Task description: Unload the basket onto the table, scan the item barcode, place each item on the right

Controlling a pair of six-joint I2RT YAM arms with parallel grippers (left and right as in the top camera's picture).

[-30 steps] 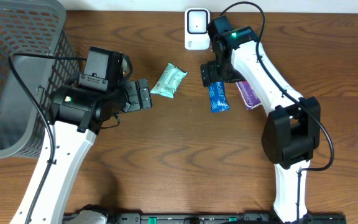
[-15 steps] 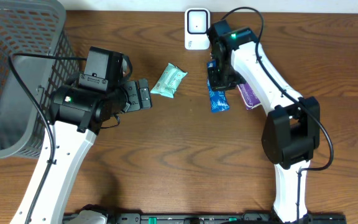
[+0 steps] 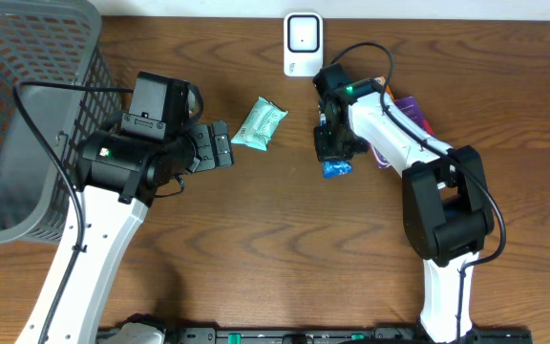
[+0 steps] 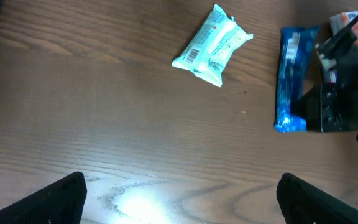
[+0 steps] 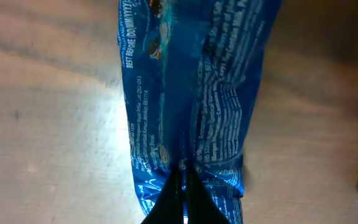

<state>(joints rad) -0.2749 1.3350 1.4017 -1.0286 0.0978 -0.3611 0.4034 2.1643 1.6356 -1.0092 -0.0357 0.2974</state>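
Observation:
A blue snack packet (image 3: pixel 335 169) (image 5: pixel 191 81) lies on the wooden table, right of centre. My right gripper (image 3: pixel 334 143) (image 5: pixel 183 180) sits low over it. Its two fingers are pinched shut on the packet's raised back seam. From the left wrist the same blue packet (image 4: pixel 291 74) shows with the right arm's black wrist beside it. The white barcode scanner (image 3: pixel 302 42) stands at the table's back edge. My left gripper (image 3: pixel 220 145) (image 4: pixel 182 202) is open and holds nothing, just left of a teal packet (image 3: pixel 259 124) (image 4: pixel 212 46) with a barcode on it.
A grey wire basket (image 3: pixel 27 115) fills the back left corner. A purple packet (image 3: pixel 411 107) lies partly under the right arm, and its edge shows at the right of the right wrist view.
The right gripper has dropped onto the blue packet and shut on its seam, covering most of it from above. The left arm has not moved.

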